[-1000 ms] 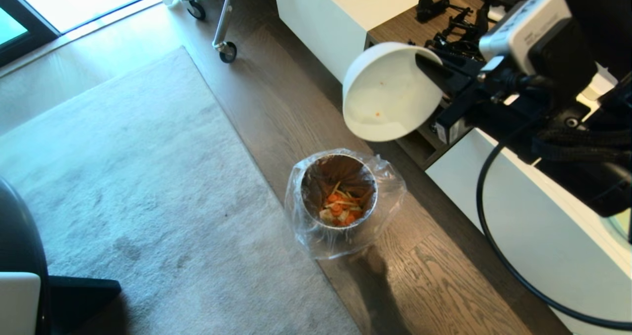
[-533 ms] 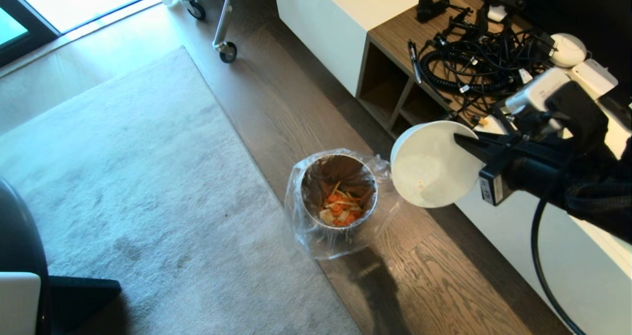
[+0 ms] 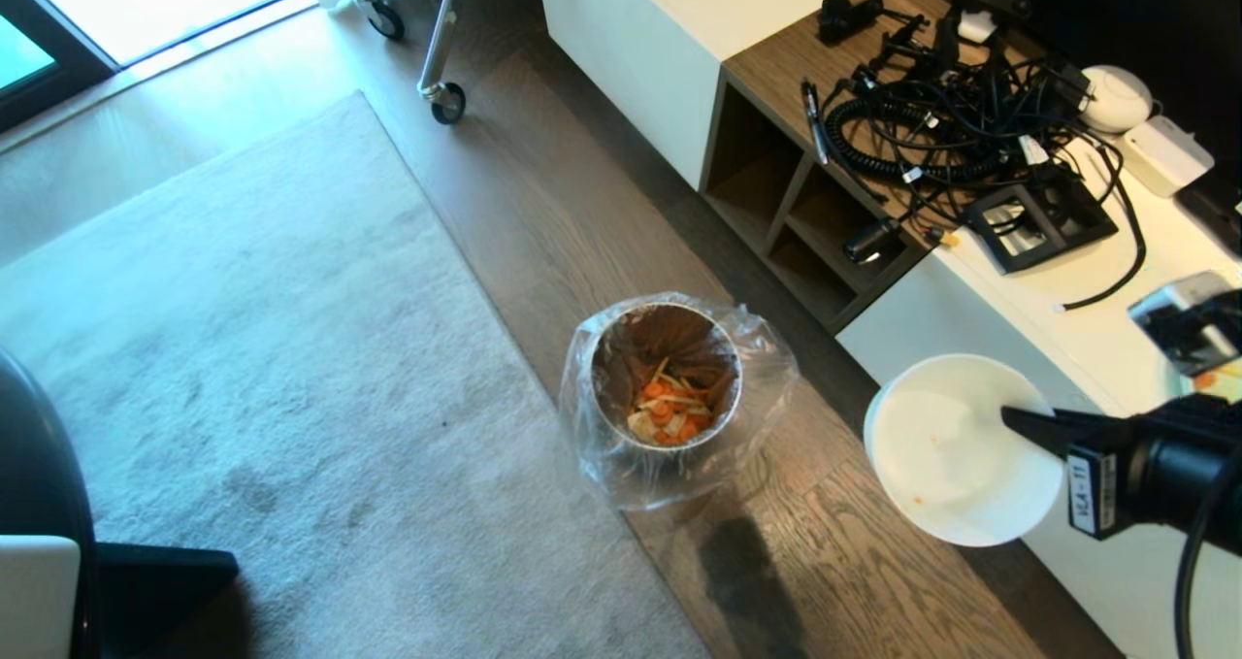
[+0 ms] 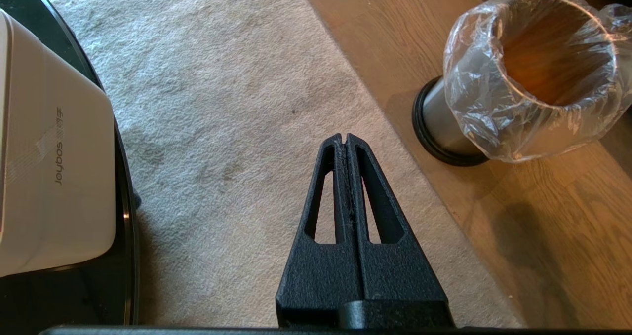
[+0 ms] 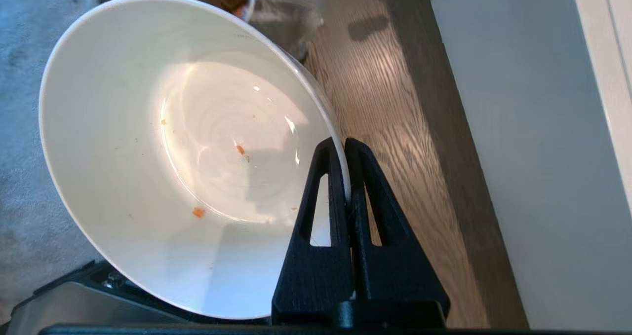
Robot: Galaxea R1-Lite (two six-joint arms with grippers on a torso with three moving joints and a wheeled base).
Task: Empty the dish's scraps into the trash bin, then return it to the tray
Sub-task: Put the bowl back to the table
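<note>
The right gripper (image 3: 1019, 418) pinches the rim of the dish (image 3: 956, 450), right of the trash bin (image 3: 668, 387). The scraps (image 3: 668, 411) lie inside the bin. The left gripper (image 4: 345, 142) is closed, holding nothing.

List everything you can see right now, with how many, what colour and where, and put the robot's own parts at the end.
dish: one, white, nearly empty, held above the floor right of the bin
trash bin: one, metal, clear liner, on the wood floor
scraps: several orange and pale pieces, inside the bin
rug: one, grey, left of the bin
cabinet: one, white with wooden cubbies, along the right
cables: a black tangle, on the cabinet top
white container: one, on the black round table beside the rug
right gripper: black, shut on the dish's rim
left gripper: black, shut, over the rug
</note>
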